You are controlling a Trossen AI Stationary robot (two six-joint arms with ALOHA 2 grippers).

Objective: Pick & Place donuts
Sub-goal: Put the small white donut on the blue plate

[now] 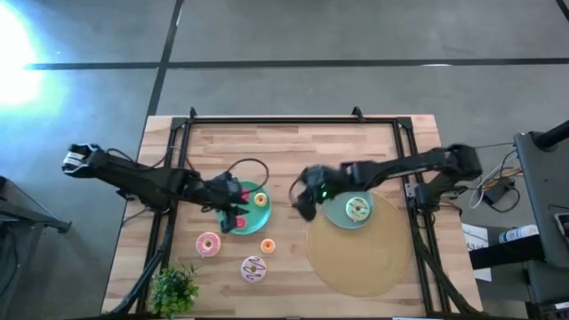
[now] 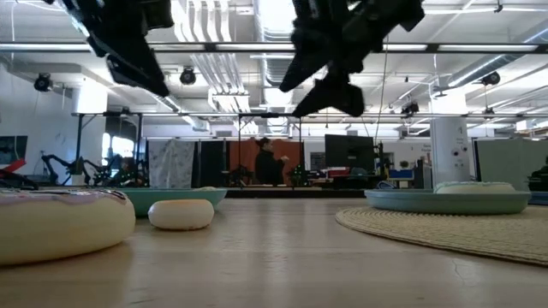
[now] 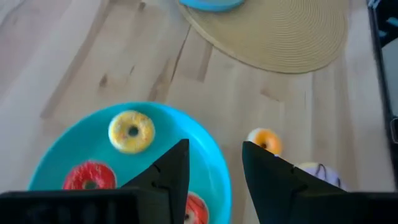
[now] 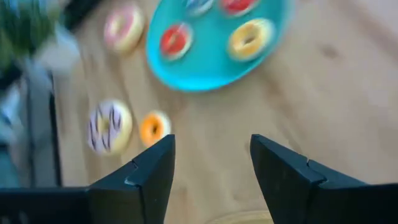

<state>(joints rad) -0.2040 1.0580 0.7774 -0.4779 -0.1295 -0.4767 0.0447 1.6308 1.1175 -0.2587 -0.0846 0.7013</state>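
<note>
My left gripper [image 1: 233,212] [image 3: 214,167] hangs open above the teal plate [image 1: 252,213], touching nothing. A yellow donut [image 3: 131,130] and two red donuts [image 3: 90,176] lie flat on that plate. My right gripper [image 1: 307,201] [image 4: 211,158] is open in the air between the teal plate and the grey-blue plate [image 1: 339,212], where a green donut [image 1: 357,209] lies. The pink donut [image 1: 208,244], the orange donut [image 1: 268,246] and the white donut with purple streaks [image 1: 253,268] rest flat on the table near its front edge.
A round woven mat [image 1: 360,258] lies under the grey-blue plate on the table's right half. A leafy plant [image 1: 173,290] stands at the near left corner. A dark frame [image 1: 293,120] runs along the far and side edges. A person [image 2: 267,162] stands far behind the table.
</note>
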